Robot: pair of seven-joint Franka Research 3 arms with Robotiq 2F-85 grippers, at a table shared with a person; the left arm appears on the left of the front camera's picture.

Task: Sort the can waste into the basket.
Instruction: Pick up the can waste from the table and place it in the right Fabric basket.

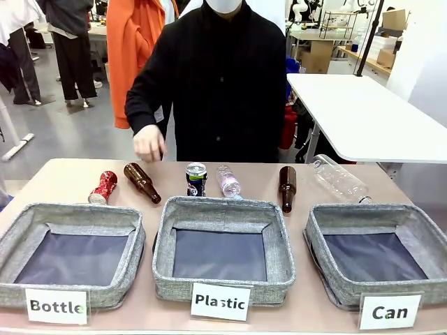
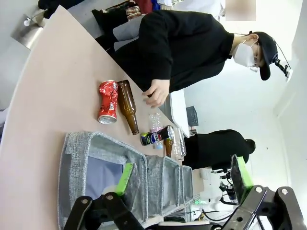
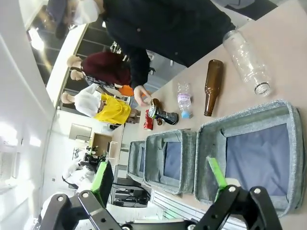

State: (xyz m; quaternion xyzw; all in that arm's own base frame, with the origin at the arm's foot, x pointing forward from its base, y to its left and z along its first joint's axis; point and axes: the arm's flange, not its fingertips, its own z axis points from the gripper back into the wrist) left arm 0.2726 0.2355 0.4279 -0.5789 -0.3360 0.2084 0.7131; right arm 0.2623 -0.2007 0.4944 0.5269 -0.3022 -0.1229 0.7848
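Table [image 1: 63,174], light brown top.

Near row, left to right: three grey fabric baskets side by side, each with a white card standing before it.
- "Bottle" basket [image 1: 70,213]
- "Plastic" basket [image 1: 220,206]
- "Can" basket [image 1: 370,211]

Far row, left to right:
- crushed red can [image 1: 103,187], lying
- brown glass bottle [image 1: 142,182], lying
- dark can [image 1: 196,179], upright
- small clear plastic bottle [image 1: 228,181], lying
- second brown bottle [image 1: 287,187], lying
- large clear bottle [image 1: 339,179], lying

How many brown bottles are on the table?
2. One brown glass bottle lies beside the crushed red metal can; the other lies right of the small clear plastic bottle.
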